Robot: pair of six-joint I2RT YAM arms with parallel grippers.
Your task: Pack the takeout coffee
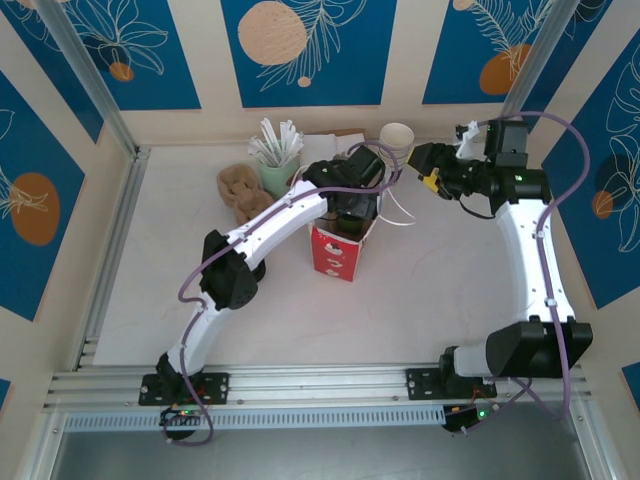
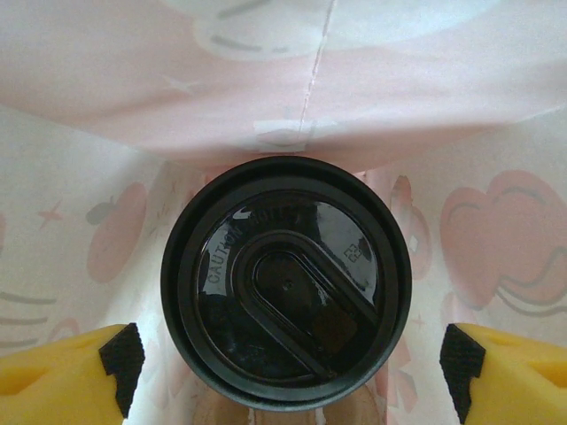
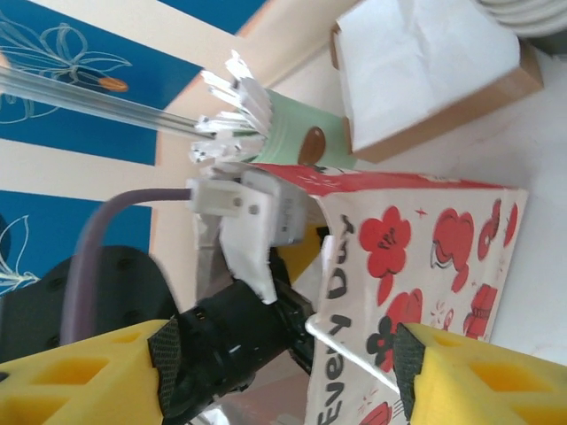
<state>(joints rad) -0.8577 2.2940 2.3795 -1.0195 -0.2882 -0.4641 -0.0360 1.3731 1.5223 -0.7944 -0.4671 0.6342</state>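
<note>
The left end effector reaches down inside the red-and-white paper bag, which stands on the bench. Its yellow fingers are spread wide on either side of the takeout coffee in the bag, clear of its black lid. The right end effector hangs open beside the bag, holding nothing.

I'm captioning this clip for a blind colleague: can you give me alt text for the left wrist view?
Seen from straight above, the takeout coffee, showing its round black lid, sits inside a paper bag with pink prints. The left hand is open, its yellow fingers flanking the lid without touching it.
</note>
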